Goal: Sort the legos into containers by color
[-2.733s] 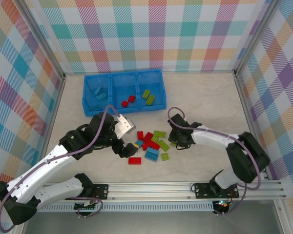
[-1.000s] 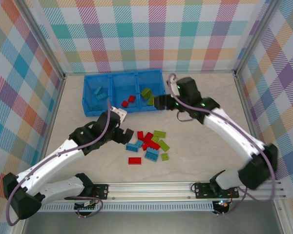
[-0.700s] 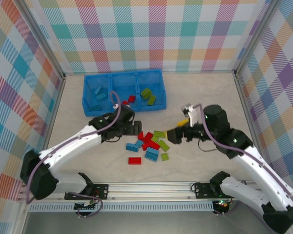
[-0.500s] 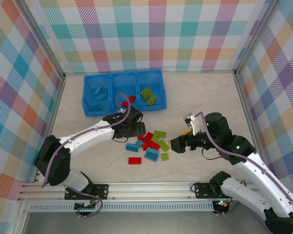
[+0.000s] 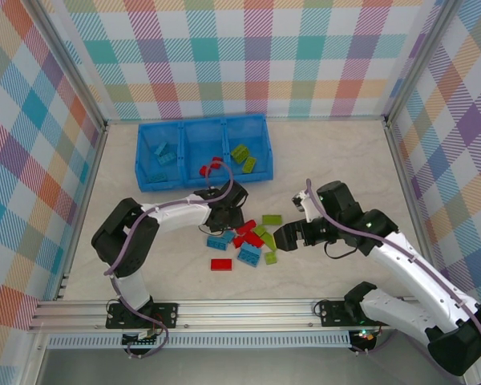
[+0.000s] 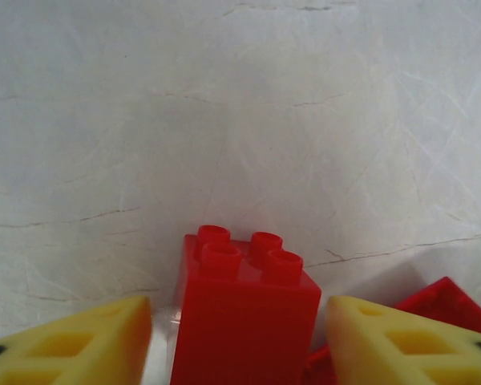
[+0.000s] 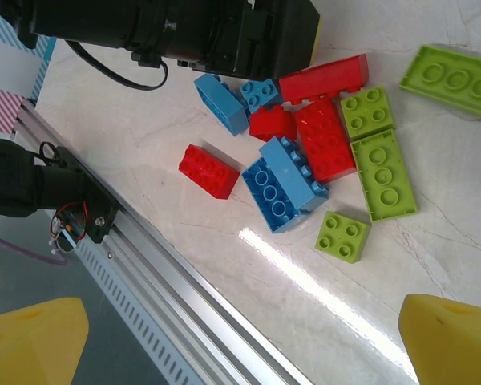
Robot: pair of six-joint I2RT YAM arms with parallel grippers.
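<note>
The left gripper [image 5: 224, 213] sits low at the upper-left edge of the loose pile of legos [image 5: 247, 237] on the table [image 5: 337, 152]. In the left wrist view its two yellow fingers [image 6: 74, 345] stand either side of an upright red brick [image 6: 244, 293], studs up. The jaws are open only a little wider than the brick: a thin gap shows on the left side, and the right finger is very close to the brick's face, though contact cannot be told. A second red piece [image 6: 442, 303] lies just behind the right finger.

The right gripper [image 5: 283, 236] hangs beside the right edge of the pile, above the table. Its yellow fingertips [image 7: 34, 335] sit in the two bottom corners of the right wrist view, so the jaws are spread wide with nothing between them. Below it lie a lone red brick [image 7: 212, 171], a large blue brick [image 7: 284, 186], two smaller blue ones [image 7: 223, 103], three red bricks touching each other [image 7: 325, 138] and four lime green bricks [image 7: 382, 175], one of them set apart at the far right [image 7: 457, 79].

The blue tray [image 5: 148, 183] stands well beyond the pile. Its left compartment holds blue bricks [image 5: 163, 153], the middle one red [image 5: 204, 170], the right one green [image 5: 242, 156].
</note>
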